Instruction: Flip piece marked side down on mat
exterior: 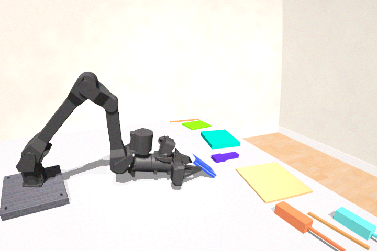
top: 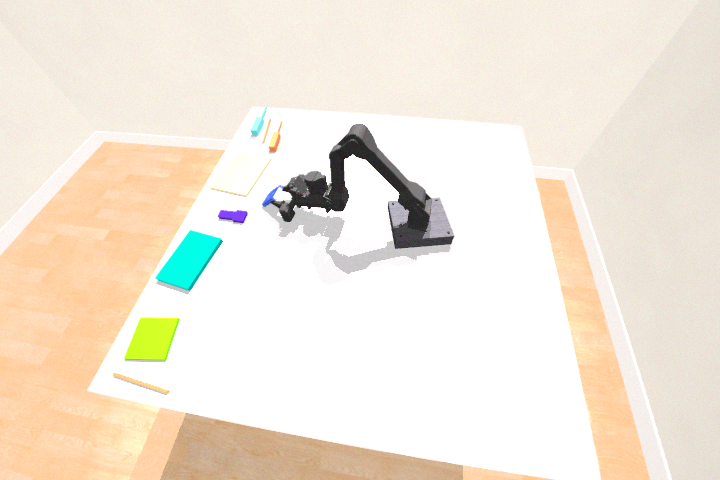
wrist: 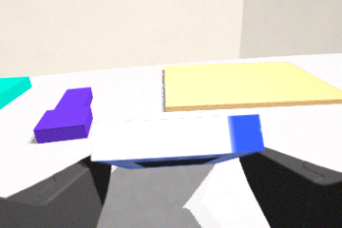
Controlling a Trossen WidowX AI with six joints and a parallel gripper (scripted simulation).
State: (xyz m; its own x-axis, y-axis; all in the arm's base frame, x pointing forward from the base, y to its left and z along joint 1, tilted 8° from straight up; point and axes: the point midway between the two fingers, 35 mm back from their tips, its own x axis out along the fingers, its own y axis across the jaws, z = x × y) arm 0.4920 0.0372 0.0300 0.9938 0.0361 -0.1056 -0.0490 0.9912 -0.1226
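Note:
The piece (top: 269, 195) (exterior: 204, 166) (wrist: 245, 133) is a thin blue plate. In the wrist view its upper face is white with a blue band at the right end. It is tilted steeply, with its far edge low by the white mat (top: 372, 339) (exterior: 135, 221); I cannot tell whether that edge touches. My gripper (top: 280, 199) (exterior: 198, 169) (wrist: 175, 153) lies low and nearly level over the mat, open, with the plate leaning across its two spread fingertips. The arm stretches out from the grey base (top: 437, 223) (exterior: 31, 195), which stands well behind the piece.
Just past the piece lie a purple stepped block (top: 232, 215) (exterior: 224, 156) (wrist: 66, 116) and a pale yellow board (top: 241, 173) (exterior: 272, 181) (wrist: 245, 85). Further along the mat's edge are a cyan board (top: 189, 259) (exterior: 220, 138), a lime board (top: 152, 337) (exterior: 196, 124), an orange tool (top: 273, 141) (exterior: 292, 216) and a cyan tool (top: 257, 124) (exterior: 354, 222).

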